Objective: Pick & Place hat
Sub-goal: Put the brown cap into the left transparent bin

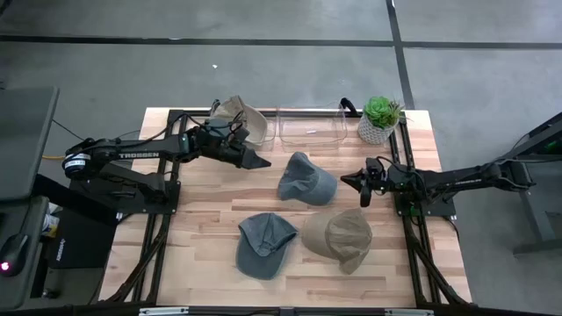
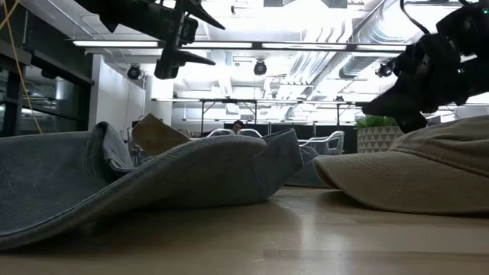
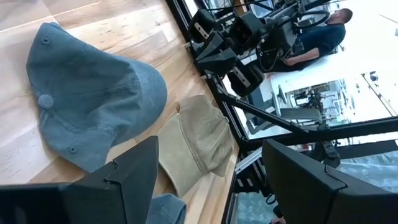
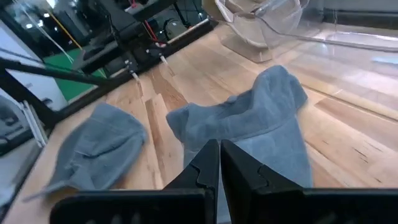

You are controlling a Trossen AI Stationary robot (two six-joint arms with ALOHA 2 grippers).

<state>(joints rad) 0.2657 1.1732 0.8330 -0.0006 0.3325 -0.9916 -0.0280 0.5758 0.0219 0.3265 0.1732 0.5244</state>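
I am working over a light wood-plank bench (image 1: 211, 211) that stands on a grey concrete floor, with a bright workshop and a seated person visible beyond it in the low view. Three loose hats lie on the bench: a blue-grey hat (image 1: 306, 180) at centre, a second blue-grey hat (image 1: 264, 245) at roughly 7 o'clock from it, and a tan hat (image 1: 338, 237) at roughly 5 o'clock from it. A fourth, tan hat (image 1: 241, 116) sits at the far edge in a clear plastic bin (image 1: 312, 127), beside another clear bin and a potted succulent (image 1: 380, 118). The left gripper (image 1: 255, 160) hangs above the bench with its fingers spread apart and empty; the central hat lies at about 4 o'clock from it, close by. The right gripper (image 1: 358, 182) has its fingers pressed together, holding nothing; the same hat lies at its 9 o'clock, just beside the fingertips, so by my judgement the right arm is marginally nearer. The central hat's long axis, crown to brim, runs roughly 11 to 5 o'clock. Legible writing: "TROSSEN" on the left arm (image 1: 132, 155); no label on any hat can be read.
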